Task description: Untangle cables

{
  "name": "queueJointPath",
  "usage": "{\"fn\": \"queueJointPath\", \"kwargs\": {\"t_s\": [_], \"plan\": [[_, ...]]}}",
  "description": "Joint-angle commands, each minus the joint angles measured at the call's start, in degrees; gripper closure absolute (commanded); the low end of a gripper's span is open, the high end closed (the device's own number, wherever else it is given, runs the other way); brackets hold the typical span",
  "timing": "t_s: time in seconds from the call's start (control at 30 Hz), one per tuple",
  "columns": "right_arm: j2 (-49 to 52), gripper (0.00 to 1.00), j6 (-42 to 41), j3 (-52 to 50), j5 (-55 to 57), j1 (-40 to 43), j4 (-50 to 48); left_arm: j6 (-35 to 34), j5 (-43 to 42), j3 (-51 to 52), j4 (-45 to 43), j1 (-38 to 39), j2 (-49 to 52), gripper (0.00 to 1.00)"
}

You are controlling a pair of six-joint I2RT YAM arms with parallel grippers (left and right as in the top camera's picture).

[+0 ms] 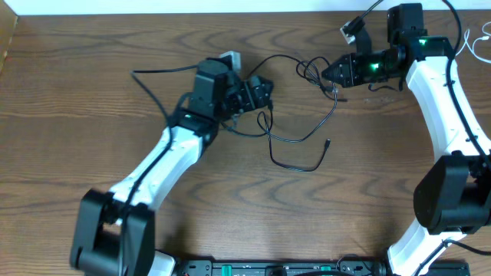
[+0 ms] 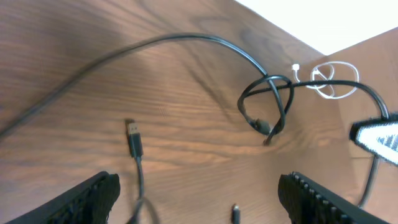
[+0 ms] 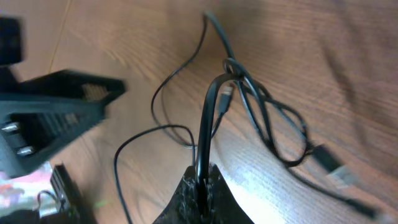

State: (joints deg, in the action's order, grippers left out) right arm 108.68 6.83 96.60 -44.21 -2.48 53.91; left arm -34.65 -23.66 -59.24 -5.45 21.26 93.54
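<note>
The black cable (image 1: 303, 136) lies across the middle of the wooden table, with a knotted loop (image 1: 311, 70) near my right gripper and a free plug end (image 1: 328, 142). My right gripper (image 1: 334, 74) is shut on a strand of the black cable (image 3: 208, 112), just by the knot (image 3: 267, 121). My left gripper (image 1: 259, 93) is open and empty, hovering over the cable (image 2: 205, 40). Its fingers (image 2: 199, 199) straddle a USB plug (image 2: 132, 134) and a small plug tip (image 2: 236, 213). The white cable (image 1: 477, 40) is coiled apart at the far right edge; it also shows in the left wrist view (image 2: 334, 81).
The table's far edge meets a white wall (image 1: 153, 6). A light wooden edge (image 1: 8, 38) stands at the far left. A black rail (image 1: 276, 268) runs along the front. My left arm's own thick wire (image 1: 153, 84) trails to the left.
</note>
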Motion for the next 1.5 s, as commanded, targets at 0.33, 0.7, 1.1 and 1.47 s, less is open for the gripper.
{"fn": "queueJointPath", "kwargs": {"t_s": [0.33,0.7,1.1,1.47], "plan": [[-0.90,0.99,2.40,-0.04,-1.44,-2.80,1.03,-6.71,-3.76,-1.01,-17.84,4.98,12.61,0.26],[-0.90,0.99,3.13,-0.04,-1.66,-4.76,1.22,-11.96,8.37,-1.01,-21.14,4.98,15.41,0.30],[-0.92,0.99,5.70,-0.04,-8.66,-5.11,3.34,-12.41,13.90,-1.01,-24.09,4.98,15.74,0.31],[-0.90,0.99,7.80,-0.04,-11.89,-5.40,5.11,-11.65,11.54,-1.01,-30.05,6.69,17.73,0.35]]}}
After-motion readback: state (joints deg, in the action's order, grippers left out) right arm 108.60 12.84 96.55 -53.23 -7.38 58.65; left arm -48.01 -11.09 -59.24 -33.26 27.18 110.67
